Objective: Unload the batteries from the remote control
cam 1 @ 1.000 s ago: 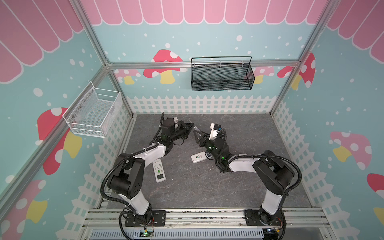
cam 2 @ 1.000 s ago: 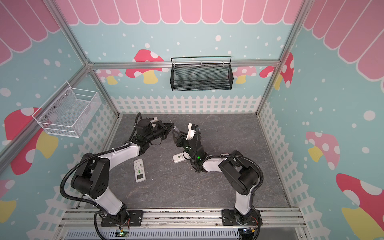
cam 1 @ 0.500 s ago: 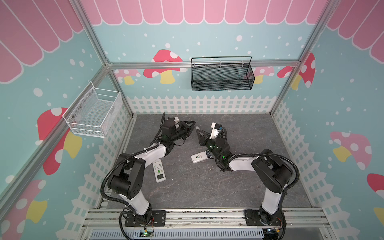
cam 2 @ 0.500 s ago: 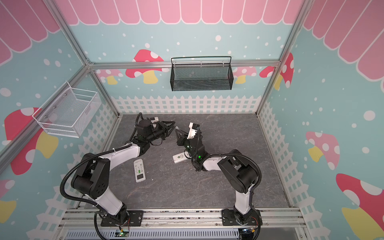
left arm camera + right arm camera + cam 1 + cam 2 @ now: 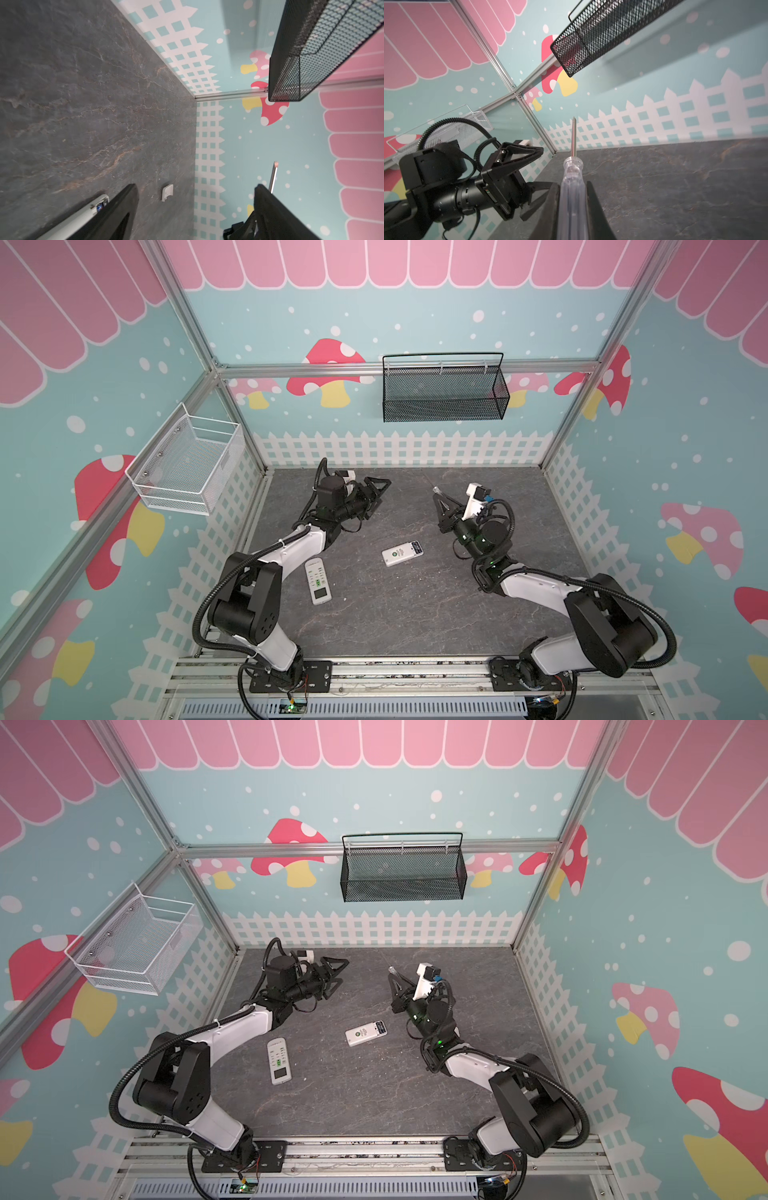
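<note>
- White plastic marks both remotes on the grey table (image 5: pixel 374 614): the middle remote (image 5: pixel 402 553) lies between the arms, and the keypad remote (image 5: pixel 318 581) lies face up beside the left arm
- The batteries show in the open bay at the end of the middle remote; a small white cover (image 5: pixel 167 192) lies loose on the table
- The left gripper (image 5: pixel 382 493) hangs above the table, its fingers spread wide with nothing between them
- The right gripper (image 5: pixel 435 497) is pinched on the clear handle of the screwdriver (image 5: pixel 572 176), whose thin shaft points up toward the back wall, away from both remotes
- Risk: the handle is smooth and round, so the tool could twist or slip once its tip pries at a cell
- Risk: the tool must swing down; a hasty turn could knock the middle remote, which nothing pins, or meet the left gripper nearby
- Risk: a levered cell may spring out and roll out of reach
</note>
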Robot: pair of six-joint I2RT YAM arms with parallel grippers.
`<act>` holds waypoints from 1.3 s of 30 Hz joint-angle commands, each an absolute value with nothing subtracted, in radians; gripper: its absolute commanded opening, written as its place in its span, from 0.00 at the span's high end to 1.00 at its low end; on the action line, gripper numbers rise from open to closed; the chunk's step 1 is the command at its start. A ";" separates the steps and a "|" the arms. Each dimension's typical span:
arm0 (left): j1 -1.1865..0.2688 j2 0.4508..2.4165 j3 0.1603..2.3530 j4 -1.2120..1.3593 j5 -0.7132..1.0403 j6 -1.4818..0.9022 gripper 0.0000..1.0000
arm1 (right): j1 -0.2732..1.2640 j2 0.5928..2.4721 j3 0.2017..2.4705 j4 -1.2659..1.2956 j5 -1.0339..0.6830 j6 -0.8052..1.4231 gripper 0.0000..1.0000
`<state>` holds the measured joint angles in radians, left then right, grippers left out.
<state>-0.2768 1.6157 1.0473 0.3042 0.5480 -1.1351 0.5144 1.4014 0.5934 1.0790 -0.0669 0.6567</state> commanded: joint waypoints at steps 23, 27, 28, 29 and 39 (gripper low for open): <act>-0.224 1.572 1.206 0.133 1.125 -0.521 0.27 | 0.372 1.215 0.666 0.706 -0.647 0.313 1.00; -0.222 1.592 1.308 -0.126 1.134 -0.292 0.29 | 0.318 1.274 0.715 0.702 -0.771 0.552 1.00; -0.220 1.598 1.339 -0.209 1.105 -0.241 0.29 | 0.304 1.292 0.725 0.701 -0.787 0.615 1.00; -0.222 1.600 1.354 -0.250 1.094 -0.198 0.29 | 0.287 1.315 0.735 0.706 -0.809 0.686 1.00; -0.248 1.640 1.360 -0.305 1.124 -0.106 0.28 | 0.261 1.487 0.793 0.836 -1.014 1.071 1.00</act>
<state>-0.2356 1.6230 1.3472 -0.2558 1.0927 -0.1848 0.2619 1.4700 0.7624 0.7544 -0.9230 0.9146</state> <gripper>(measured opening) 0.716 0.155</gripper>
